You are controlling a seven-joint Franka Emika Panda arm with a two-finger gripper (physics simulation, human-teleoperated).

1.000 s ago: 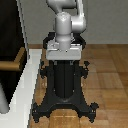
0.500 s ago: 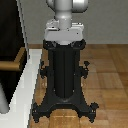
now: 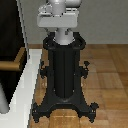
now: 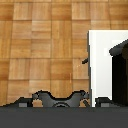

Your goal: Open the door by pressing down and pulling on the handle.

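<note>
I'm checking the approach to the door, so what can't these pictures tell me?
- Gripper: fingers can't be made out in either view; open or shut unknown.
- Handle: exterior view's left edge cuts it off.
- Door: only a strip shows, cropped by that edge.
- Arm: exterior view's top edge cuts it off.

I am seeing the door (image 3: 10,37) standing upright at the exterior view's left, a dark brown-black panel inside a white frame. The handle (image 3: 12,64), a tan wooden lever bar, is jutting out level from the panel's face on a short stem.
</note>
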